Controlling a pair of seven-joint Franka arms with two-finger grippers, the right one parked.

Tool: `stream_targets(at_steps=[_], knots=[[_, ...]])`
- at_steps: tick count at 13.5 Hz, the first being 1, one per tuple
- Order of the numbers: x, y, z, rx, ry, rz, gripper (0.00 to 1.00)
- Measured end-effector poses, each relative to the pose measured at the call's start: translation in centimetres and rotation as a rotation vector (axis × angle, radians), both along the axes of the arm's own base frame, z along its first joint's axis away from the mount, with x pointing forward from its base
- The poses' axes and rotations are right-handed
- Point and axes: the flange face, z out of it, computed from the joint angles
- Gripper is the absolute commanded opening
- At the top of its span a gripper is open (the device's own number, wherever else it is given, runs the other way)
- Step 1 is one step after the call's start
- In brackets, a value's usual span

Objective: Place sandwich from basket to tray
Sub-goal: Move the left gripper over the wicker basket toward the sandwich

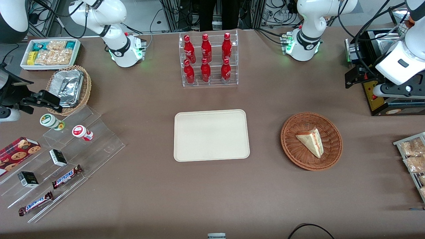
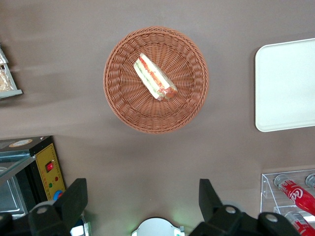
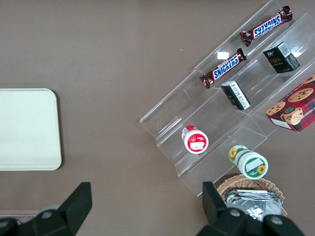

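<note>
Nearest the front camera we see bare brown tabletop (image 1: pixel 212 199), and just above it the flat cream-coloured rectangular tray (image 1: pixel 211 135) with rounded corners and a low rim, lying flat with nothing on it. Beside the tray, toward the working arm's end of the table, sits the round, shallow, reddish-brown woven wicker basket (image 1: pixel 292 146); tray and basket are apart, with bare table between them. In the basket lies the small triangular sandwich (image 1: pixel 310 141) of pale white bread (its red, orange and green filling shows along the cut edge in the left wrist view (image 2: pixel 155 77)), lying roughly across the basket's middle.

We find the left arm's gripper (image 2: pixel 140 199) held high above the table, over the stretch farther from the front camera than the basket, and well clear of the sandwich. Its two dark fingers (image 2: pixel 74 199) are spread wide apart, with nothing between them but the table far below.

Farther from the front camera than the tray stands a clear acrylic rack (image 1: pixel 209 83) holding six red bottles (image 1: pixel 206 48) in two rows.
</note>
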Motion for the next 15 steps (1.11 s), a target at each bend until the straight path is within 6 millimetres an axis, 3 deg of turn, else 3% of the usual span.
stream_targets(at_steps=[3,6,10,15], knots=[[0.3,0.0,-0.5,-0.001,-0.006,0.000,1.00],[1.2,-0.1,-3.3,-0.003,-0.018,-0.001,1.00],[4.0,-0.2,-10.4,-0.009,0.008,-0.002,1.00],[7.8,-0.4,-21.1,-0.023,0.031,-0.001,1.00]])
